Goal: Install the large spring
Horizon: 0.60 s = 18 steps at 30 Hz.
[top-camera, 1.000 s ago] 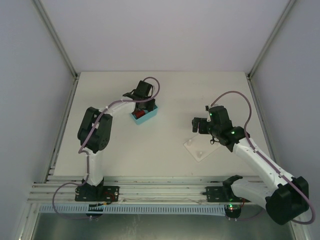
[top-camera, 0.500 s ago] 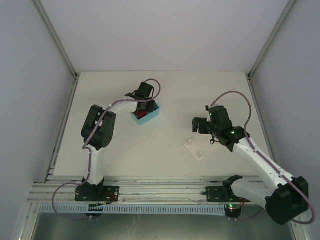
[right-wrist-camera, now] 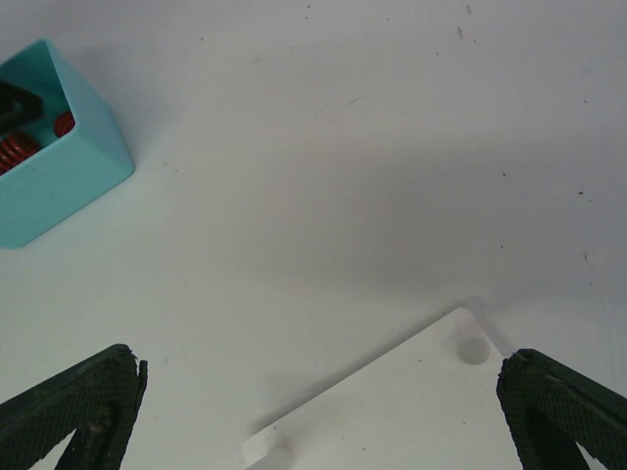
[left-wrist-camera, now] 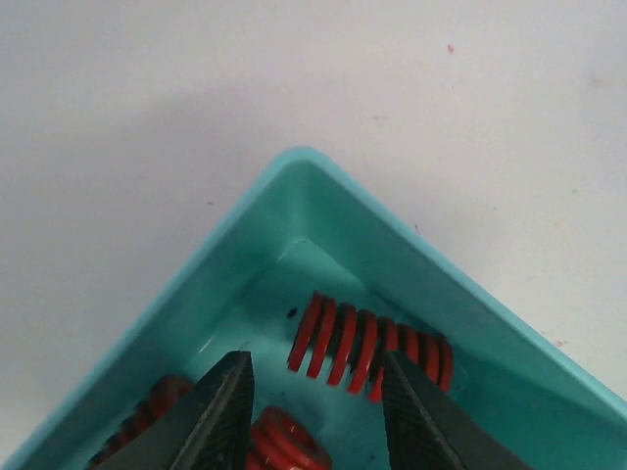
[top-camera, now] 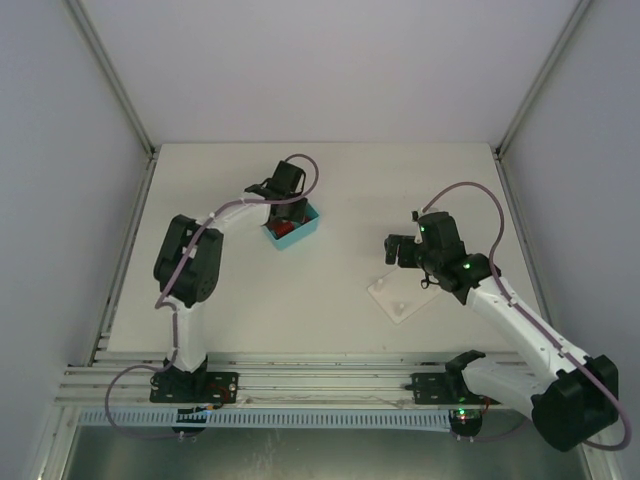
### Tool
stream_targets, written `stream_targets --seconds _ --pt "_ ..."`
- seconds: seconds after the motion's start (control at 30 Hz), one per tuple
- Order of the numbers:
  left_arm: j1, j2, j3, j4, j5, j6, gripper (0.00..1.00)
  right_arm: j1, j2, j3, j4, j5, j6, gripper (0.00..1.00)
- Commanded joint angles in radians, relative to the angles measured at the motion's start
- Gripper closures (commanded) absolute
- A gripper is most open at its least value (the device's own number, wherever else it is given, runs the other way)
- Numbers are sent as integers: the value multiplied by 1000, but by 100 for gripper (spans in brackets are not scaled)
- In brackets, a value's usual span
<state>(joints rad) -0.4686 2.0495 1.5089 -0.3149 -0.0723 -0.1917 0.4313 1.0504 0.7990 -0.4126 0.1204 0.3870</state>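
A teal bin [left-wrist-camera: 392,225] holds red springs. The large spring [left-wrist-camera: 367,343] lies on its side near the bin's far corner. A smaller red spring [left-wrist-camera: 284,441] lies closer to me, low between the fingers. My left gripper [left-wrist-camera: 315,362] is down inside the bin [top-camera: 310,228], its jaws apart with a gap, gripping nothing that I can see. Its right finger [left-wrist-camera: 416,416] overlaps the large spring's right end. My right gripper [right-wrist-camera: 318,360] is wide open and empty above the white base plate [right-wrist-camera: 411,401]. From above, the right gripper [top-camera: 395,250] hovers over the plate's [top-camera: 400,295] far edge.
The plate carries short white pegs, one [right-wrist-camera: 473,350] near its far corner and another [right-wrist-camera: 274,455] near its left corner. The teal bin [right-wrist-camera: 59,186] shows at the upper left of the right wrist view. Frame rails [top-camera: 300,385] run along the table's near edge.
The left arm shifted a little over the bin and came back close to where it was, its jaws widening slightly and narrowing again. The right arm has not moved.
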Motion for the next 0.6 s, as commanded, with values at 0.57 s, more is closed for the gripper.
stream_targets --seconds 0.57 --pt "-5 -249 -65 -100 -256 -177 50 12 -21 -82 49 20 87 1"
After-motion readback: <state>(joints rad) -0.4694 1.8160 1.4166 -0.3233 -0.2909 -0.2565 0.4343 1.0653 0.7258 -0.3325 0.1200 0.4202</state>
